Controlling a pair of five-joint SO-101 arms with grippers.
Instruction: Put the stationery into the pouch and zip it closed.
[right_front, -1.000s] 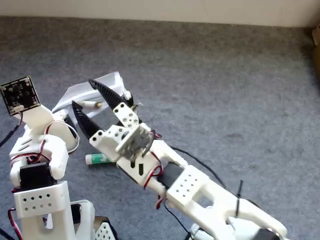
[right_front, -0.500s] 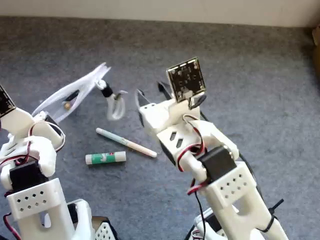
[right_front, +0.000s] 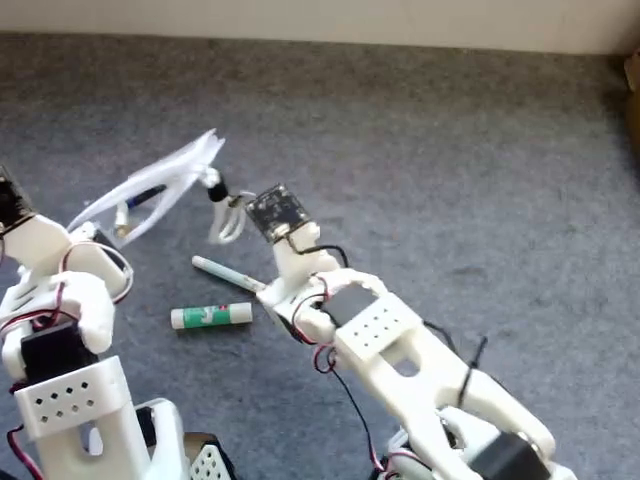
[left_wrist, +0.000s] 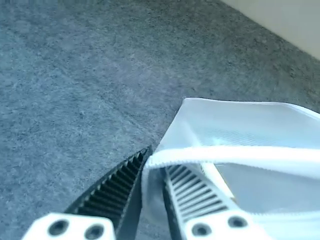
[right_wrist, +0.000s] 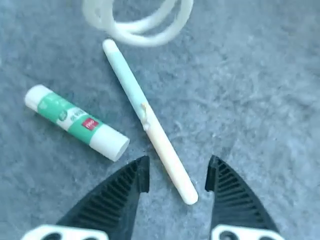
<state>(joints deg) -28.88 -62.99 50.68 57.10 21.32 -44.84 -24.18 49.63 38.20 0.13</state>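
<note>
A clear white pouch (right_front: 150, 190) is held off the carpet by my left gripper (left_wrist: 150, 165), shut on its edge (left_wrist: 210, 155). Something thin lies inside the pouch (left_wrist: 215, 175). Its white loop strap (right_front: 228, 215) hangs from the zip end (right_wrist: 137, 22). A pale green-and-cream pen (right_front: 225, 274) (right_wrist: 147, 120) and a green-and-white glue stick (right_front: 210, 316) (right_wrist: 75, 122) lie on the carpet. My right gripper (right_wrist: 175, 182) is open, low over the pen's cream end, one finger on each side of it.
Grey carpet (right_front: 480, 180) covers the table, with free room to the right and back. A pale wall edge runs along the far side. The left arm's base (right_front: 70, 390) stands at the near left.
My right arm has swung down from a raised pose to just above the pen. The pouch has shifted slightly in the left gripper.
</note>
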